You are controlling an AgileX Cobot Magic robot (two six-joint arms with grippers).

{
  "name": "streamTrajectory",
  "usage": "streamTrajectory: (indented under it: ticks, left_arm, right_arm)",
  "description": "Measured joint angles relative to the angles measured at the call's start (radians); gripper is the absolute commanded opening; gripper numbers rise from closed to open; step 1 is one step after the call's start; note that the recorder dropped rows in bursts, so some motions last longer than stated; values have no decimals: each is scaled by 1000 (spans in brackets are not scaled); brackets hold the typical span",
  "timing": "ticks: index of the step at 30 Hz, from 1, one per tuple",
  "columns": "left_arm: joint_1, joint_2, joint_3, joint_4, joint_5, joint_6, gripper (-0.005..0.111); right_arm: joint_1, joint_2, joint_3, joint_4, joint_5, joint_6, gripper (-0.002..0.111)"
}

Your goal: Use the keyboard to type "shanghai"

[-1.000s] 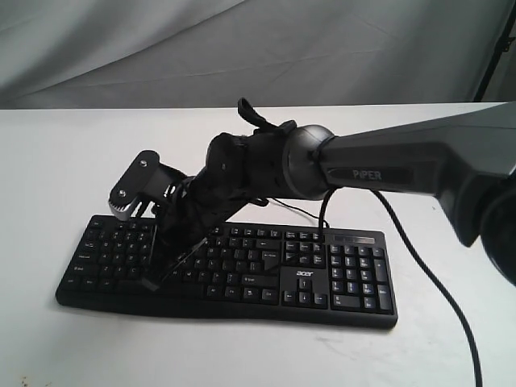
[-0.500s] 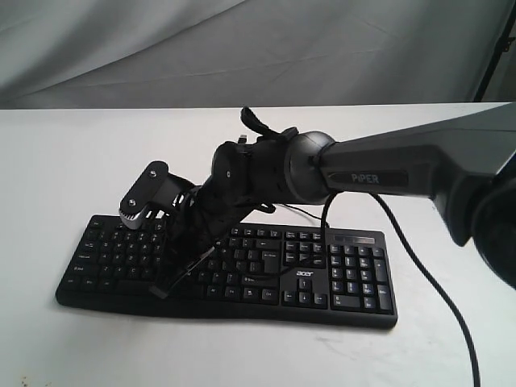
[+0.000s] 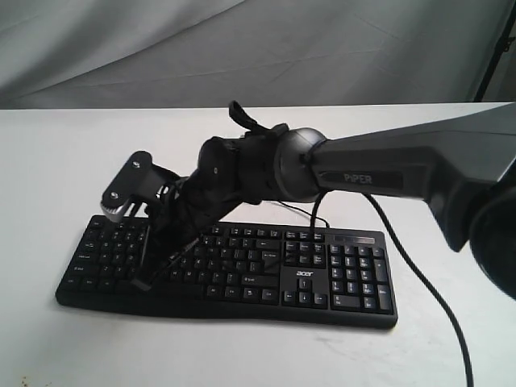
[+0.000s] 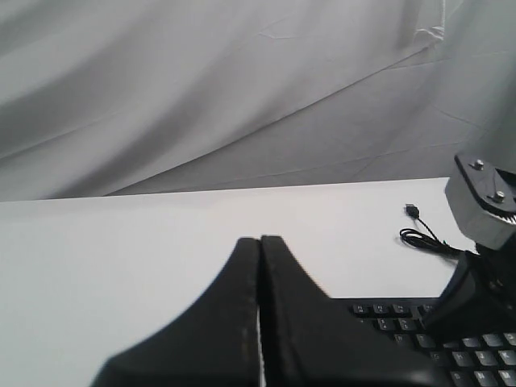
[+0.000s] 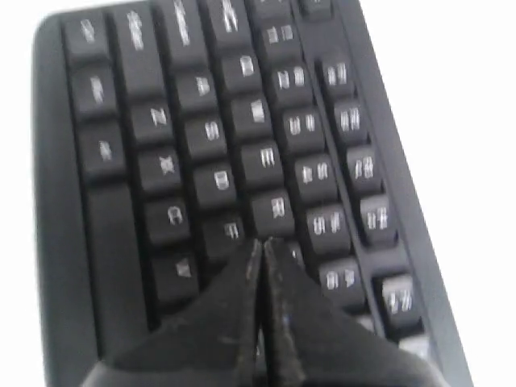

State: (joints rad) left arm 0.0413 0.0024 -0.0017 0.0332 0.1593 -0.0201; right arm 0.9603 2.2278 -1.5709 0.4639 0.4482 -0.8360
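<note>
The black keyboard (image 3: 347, 274) with its white acer logo lies on the white table (image 3: 64, 161). My right gripper (image 3: 143, 284) reaches across over the keyboard's left half, fingers shut and empty. In the right wrist view the right gripper (image 5: 262, 243) tips sit over the blurred keyboard (image 5: 161, 121) letter keys, beside F and just past R. Whether they press a key cannot be told. My left gripper (image 4: 260, 240) is shut and empty, high over bare table beside a keyboard (image 4: 476, 359) corner. It is out of the exterior view.
The keyboard's thin USB cable (image 4: 419, 234) lies coiled on the table behind it. A thick black cable (image 3: 419, 274) hangs from the right arm across the table at the right. Grey cloth (image 3: 242, 48) hangs behind the table.
The right gripper swung a little to the right over the keys, then back to the left, ending slightly left of where it began. The keyboard has not moved.
</note>
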Motion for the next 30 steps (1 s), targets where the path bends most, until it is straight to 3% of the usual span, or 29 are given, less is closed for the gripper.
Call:
streamTrajectory:
  ticks: [16,30]
  left_arm:
    - [0,0,0,0,0,0,0]
    - [0,0,0,0,0,0,0]
  right_arm:
    - [48,237,-450,-8,214,27,0]
    - [61,255,-483,-10,237,34,0]
